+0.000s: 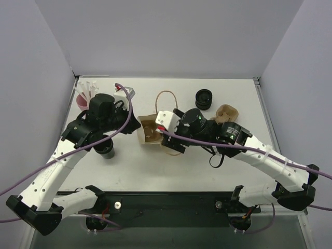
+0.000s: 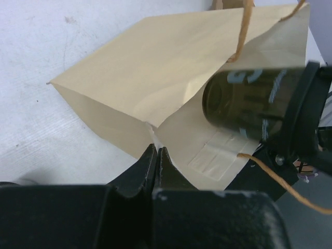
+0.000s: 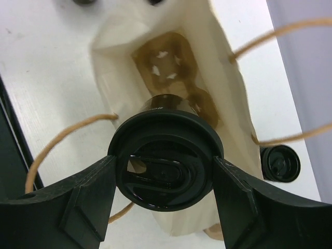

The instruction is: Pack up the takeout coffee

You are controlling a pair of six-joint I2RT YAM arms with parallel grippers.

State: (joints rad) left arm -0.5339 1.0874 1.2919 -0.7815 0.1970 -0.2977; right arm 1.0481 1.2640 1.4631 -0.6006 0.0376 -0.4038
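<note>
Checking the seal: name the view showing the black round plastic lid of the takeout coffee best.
Right wrist: the black round plastic lid faces the camera. Left wrist shows only its edge; the top view hides it.

Flat white table top, matte, enclosed by grey panels at left, right and far side. Carries, near centre, a brown paper bag with twine loop handles, standing upright, mouth open upward. Holds at the far-left corner a pink cup of white sticks, with a small white item near it, too small to identify. Bears a short stack of black ribbed rings toward the far edge, right of centre, and a brown moulded-pulp piece near it, not touching. Supports a dark round cup left of the bag, partly covered from above.
</note>
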